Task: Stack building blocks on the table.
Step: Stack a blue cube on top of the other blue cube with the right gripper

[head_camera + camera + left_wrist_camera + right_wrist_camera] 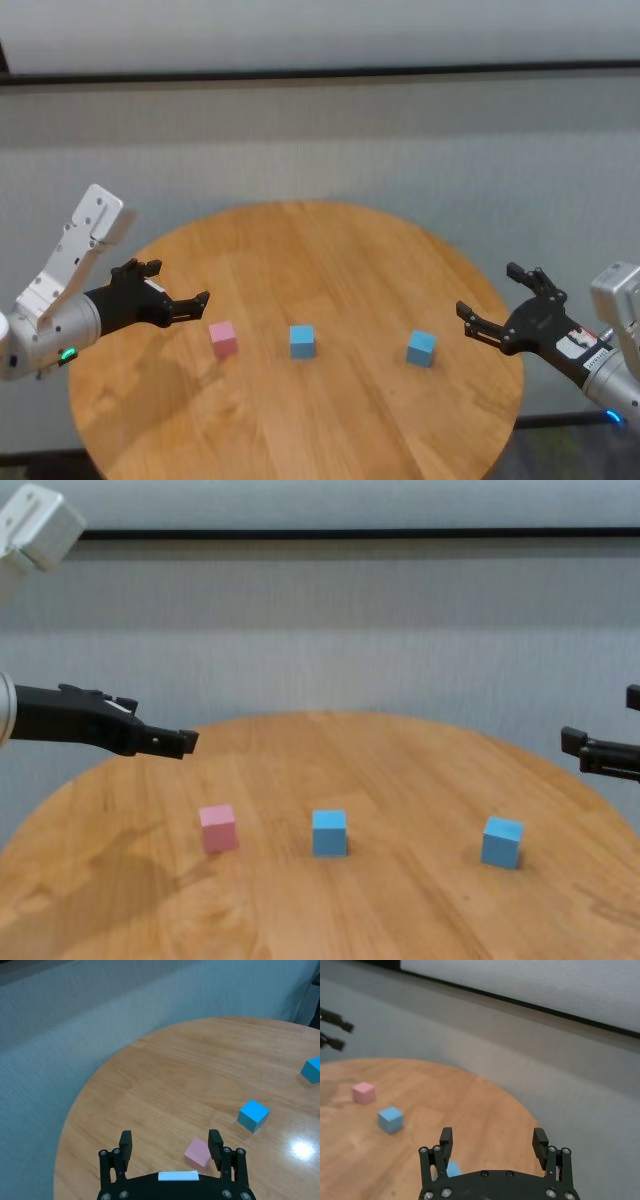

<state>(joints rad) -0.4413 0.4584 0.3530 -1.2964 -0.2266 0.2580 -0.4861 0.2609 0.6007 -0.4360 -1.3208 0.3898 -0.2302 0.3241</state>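
You have three building blocks in a row across the round wooden surface [300, 260], well apart and none stacked: the pink block [223, 338] on your left, the middle blue block [302, 341] at centre, the right blue block [421, 347] toward your right. Your left end effector [178, 290] hovers just beside the pink block, spread wide and holding nothing. Your right end effector [498, 305] hangs near the surface's right edge, likewise wide and empty.
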